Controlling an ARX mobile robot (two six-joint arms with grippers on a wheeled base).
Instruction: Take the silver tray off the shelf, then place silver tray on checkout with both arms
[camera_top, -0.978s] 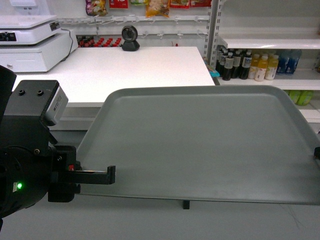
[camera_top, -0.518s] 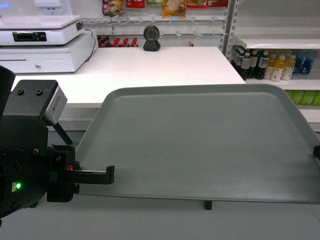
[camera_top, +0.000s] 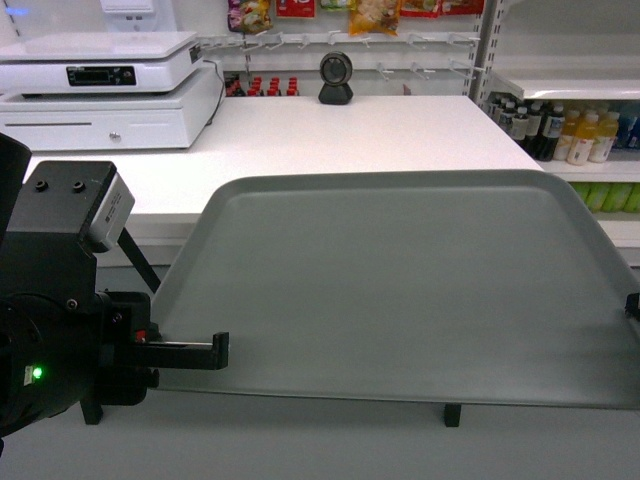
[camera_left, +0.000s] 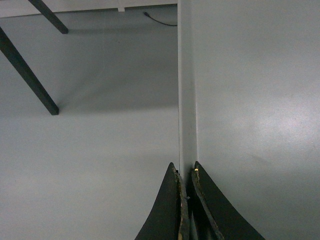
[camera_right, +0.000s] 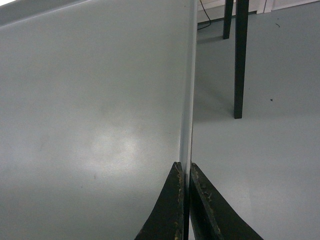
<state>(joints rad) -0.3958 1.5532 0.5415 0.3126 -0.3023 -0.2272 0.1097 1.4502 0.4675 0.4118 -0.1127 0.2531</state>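
The silver tray (camera_top: 400, 280) hangs level in the air in front of the checkout (camera_top: 380, 130), covering part of the countertop's front edge in the head view. My left gripper (camera_top: 218, 350) is shut on the tray's left rim near the front corner. The left wrist view shows the rim (camera_left: 187, 100) pinched between the left gripper's (camera_left: 186, 170) jaws. At the frame's right border, only a sliver of my right gripper (camera_top: 633, 305) shows on the tray's right rim. In the right wrist view the right gripper (camera_right: 184, 167) is shut on the tray's (camera_right: 100, 100) edge. A white shelf (camera_top: 565, 85) stands at the back right.
A white register (camera_top: 110, 85) and a round black scanner (camera_top: 336, 78) sit on the countertop. Bottles (camera_top: 575, 135) fill the shelves at the right. Black table legs (camera_right: 240, 60) (camera_left: 27, 70) stand on the grey floor below the tray.
The counter, register, scanner and shelves have slid to the right in the head view. The tray and both grippers keep the same places in the frame.
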